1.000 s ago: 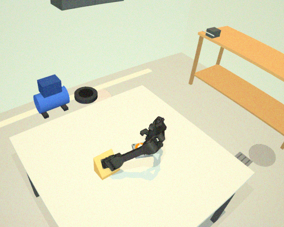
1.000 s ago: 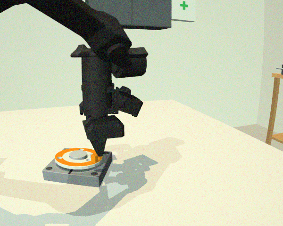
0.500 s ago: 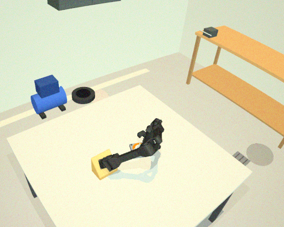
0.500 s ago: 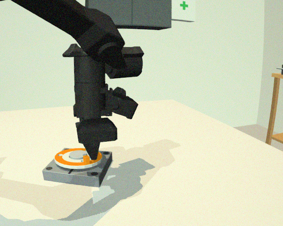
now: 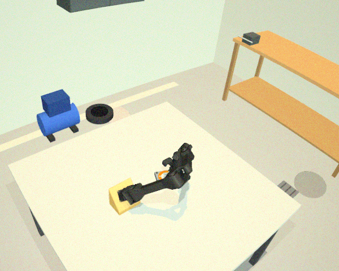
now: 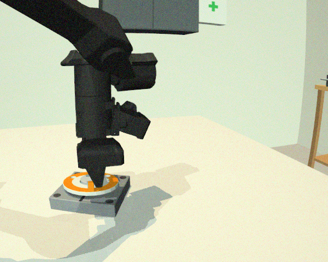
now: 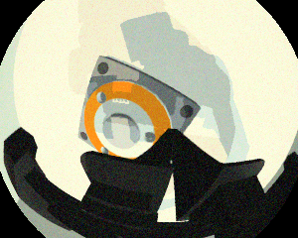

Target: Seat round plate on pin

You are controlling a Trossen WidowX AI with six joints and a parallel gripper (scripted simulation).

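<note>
our gripper (image 6: pixel 98 183) points straight down, fingers pressed together with nothing held, its tip on the near rim of the plate. we see the cream table (image 6: pixel 215 183) under it all, then the grey base (image 6: pixel 87 201). the round plate (image 6: pixel 74 183) lies on that base around the post (image 6: pixel 85 177). from the wrist view, our fingertips meet the orange ring at about 4 o'clock.
</note>
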